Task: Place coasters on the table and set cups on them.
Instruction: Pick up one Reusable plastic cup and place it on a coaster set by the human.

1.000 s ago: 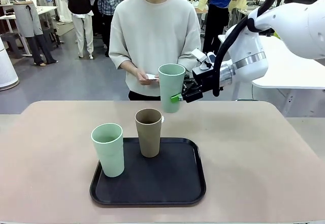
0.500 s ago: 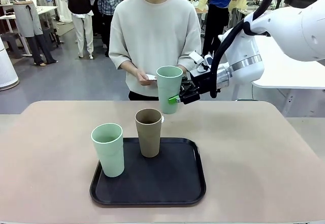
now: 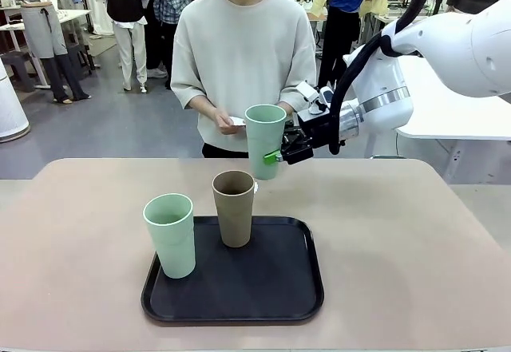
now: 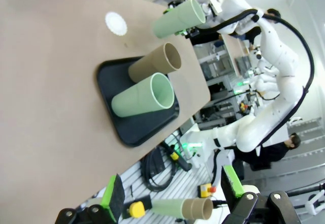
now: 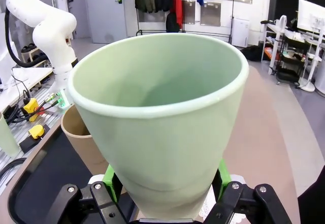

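Pale green cup (image 3: 265, 139), tall, tapered, matte, handleless, clamped in right hand (image 3: 271, 159), left hand (image 4: 171, 192) apart.

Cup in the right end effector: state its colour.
The cup is pale green, plain and matte; the right wrist view shows it best.

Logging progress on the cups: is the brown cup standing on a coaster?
No, the brown cup stands upright directly on the black tray.
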